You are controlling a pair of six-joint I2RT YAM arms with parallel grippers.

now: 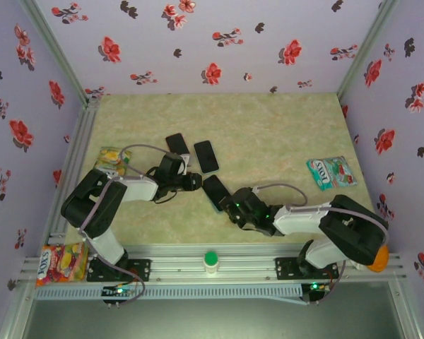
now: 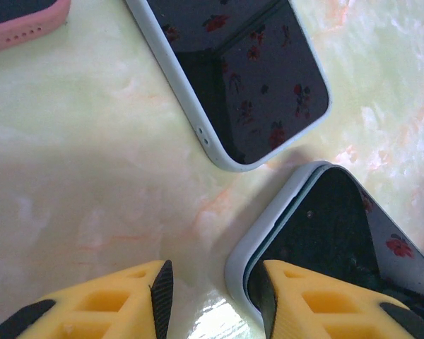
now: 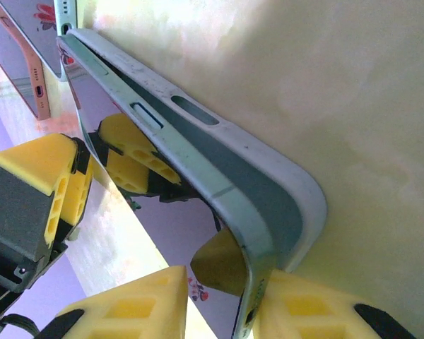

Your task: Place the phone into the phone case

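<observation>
Phone: a slim slab of glossy black glass (image 2: 353,233), lying near the middle of the table between my two pincers. Its screen mirrors the flowered walls.
Phone case: pale grey-white and matte (image 2: 265,226), with rounded corners and oblong cut-outs along one side. It cups the phone's corner, but the phone's grey-green side band stands proud of the lip along one long edge.
Right pincer: my yellow, hollow-celled fingers straddle the phone's near end (image 3: 222,279), one on the glass side and one at its back. I cannot tell whether they pinch it or only flank it.
Left pincer: my jaws stand apart (image 2: 215,282), black pads facing. One finger lies over the cased corner, the other over bare table.
Neighbours: a second phone in a similar pale case (image 2: 247,78), corner to corner with mine but apart. Beyond it is a pink-cased phone (image 2: 21,18).
Table: smooth, marbled cream and green (image 2: 92,176).
</observation>
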